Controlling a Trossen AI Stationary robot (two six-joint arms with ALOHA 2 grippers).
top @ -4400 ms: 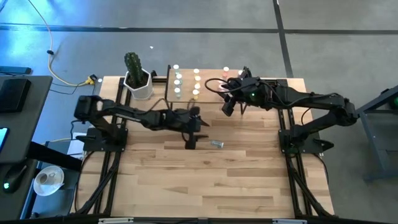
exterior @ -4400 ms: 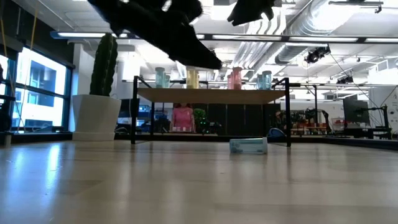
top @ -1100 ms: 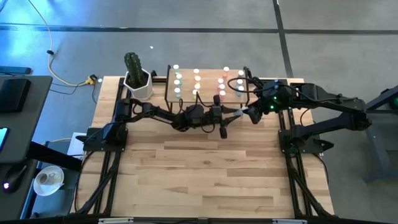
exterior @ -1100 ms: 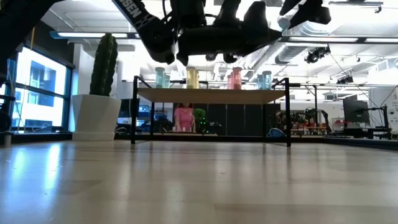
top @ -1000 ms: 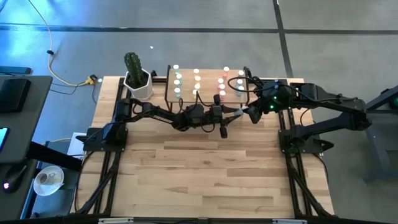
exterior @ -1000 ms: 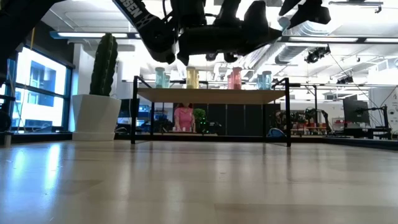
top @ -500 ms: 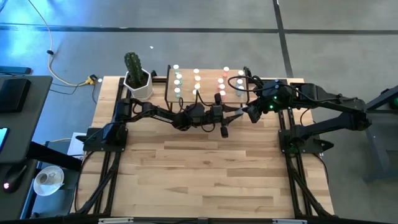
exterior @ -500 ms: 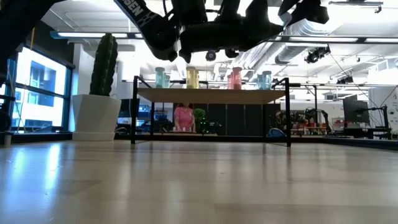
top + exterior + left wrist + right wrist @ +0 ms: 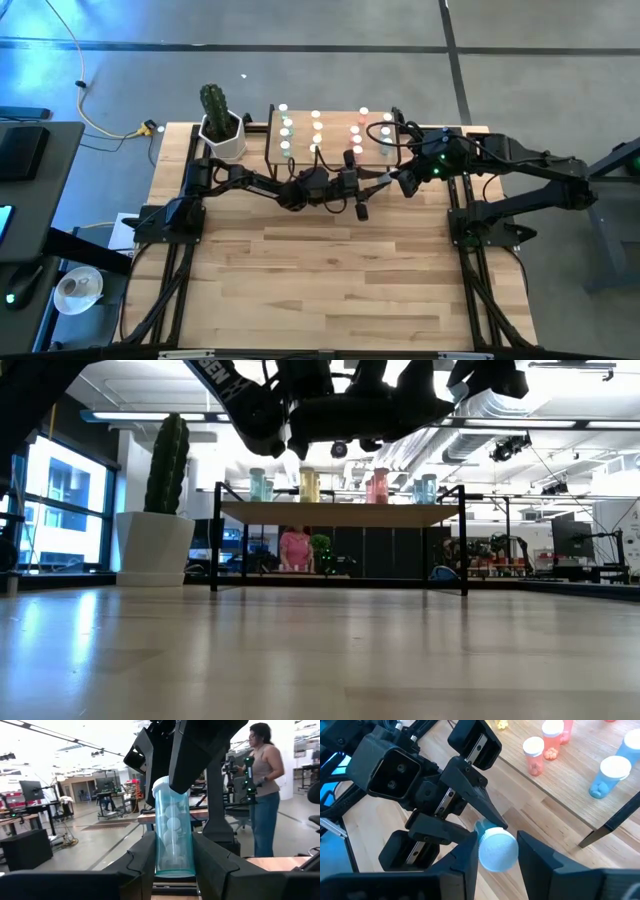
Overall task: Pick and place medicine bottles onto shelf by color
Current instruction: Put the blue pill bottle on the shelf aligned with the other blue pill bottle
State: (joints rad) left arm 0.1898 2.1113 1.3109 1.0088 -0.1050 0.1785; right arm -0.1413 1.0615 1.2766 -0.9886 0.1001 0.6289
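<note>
Behind the light wooden worktop, an open workshop is seen in the low view, with a person in a pink top far off. A pale blue cylindrical bottle with a white cap is held in the air in front of the light-wood shelf with black legs, its body clenched between the left gripper fingers. Its cap is grasped by the right gripper, while green, yellow, pink and blue white-capped bottles are stood in rows on the shelf.
</note>
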